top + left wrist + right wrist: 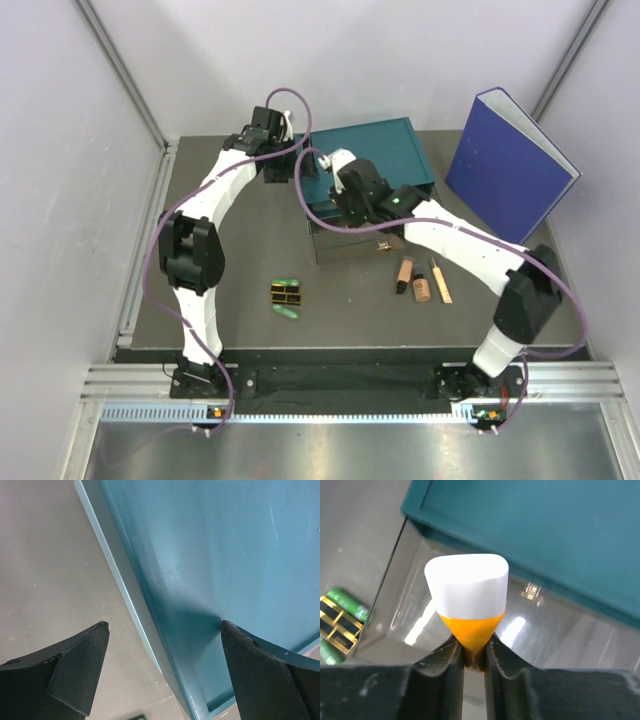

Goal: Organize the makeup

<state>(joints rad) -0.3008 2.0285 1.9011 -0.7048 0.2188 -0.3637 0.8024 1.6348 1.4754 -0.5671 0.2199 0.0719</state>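
Right tool (472,652) clamped on the crimped tail of an orange squeeze tube with a white cap (467,587), held over a clear plastic drawer (560,635).

Nearest the arm bases, small black-and-gold cases (286,293) and green capsule-shaped pieces (287,312) lie loose on the dark counter (250,240), with tan sticks (421,280) to their right, all outside the drawer. Further back, the tube hangs cap-down near a side wall of the drawer. Gripped only by its thin tail, it could slip, or strike the rim on release and land outside. Behind, the left tool (165,630), fingers apart, straddles an edge of the teal drawer box (225,545); whether it touches is unclear. A large blue binder (510,165) stands far right, apart from both arms.
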